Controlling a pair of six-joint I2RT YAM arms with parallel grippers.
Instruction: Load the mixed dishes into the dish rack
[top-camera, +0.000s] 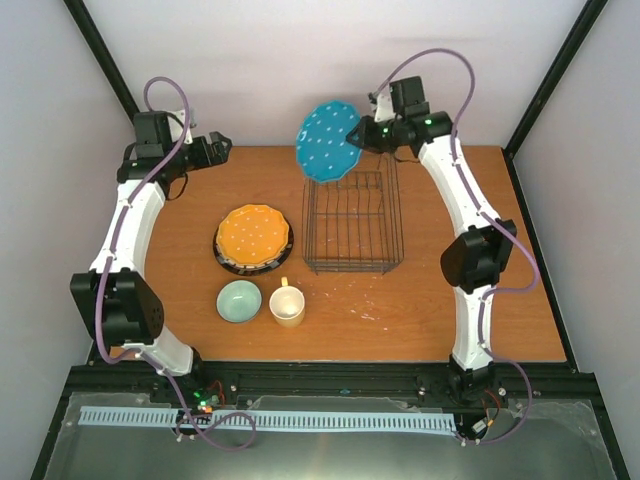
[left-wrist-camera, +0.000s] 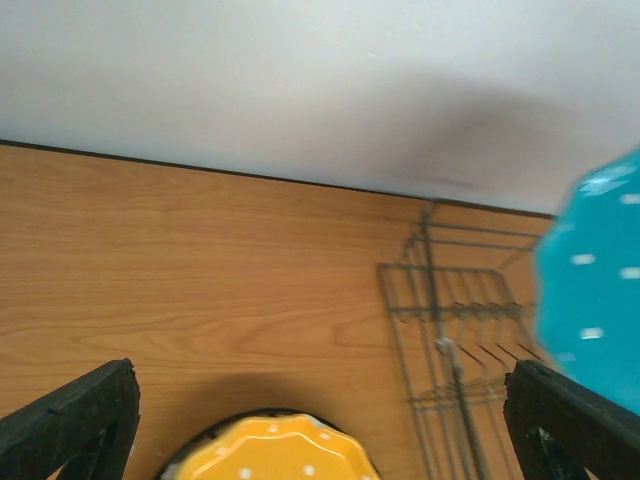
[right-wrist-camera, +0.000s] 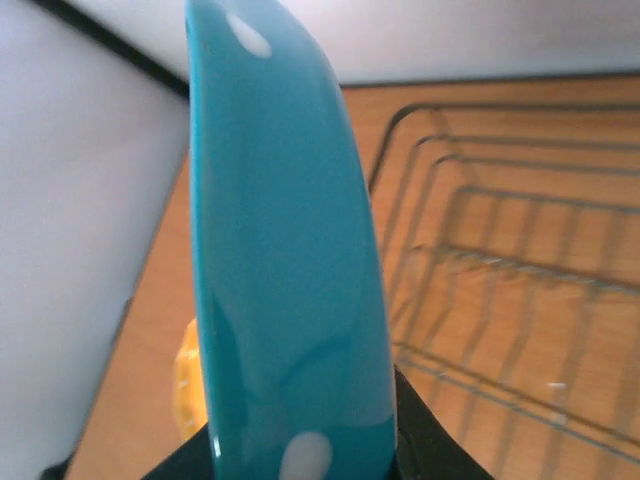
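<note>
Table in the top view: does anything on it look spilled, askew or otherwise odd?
Yes, slightly. Pale specks are scattered on the table on the near side of the dish rack, right of the mug; whether they are droplets, crumbs or scratches I cannot tell. Nothing else stands out.

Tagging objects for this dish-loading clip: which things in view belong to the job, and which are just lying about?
Job: teal dotted plate, yellow-orange plate, dark-rimmed plate beneath it, mint-green bowl, cream mug, wire dish rack.
Lying about: only white specks on the table.
</note>
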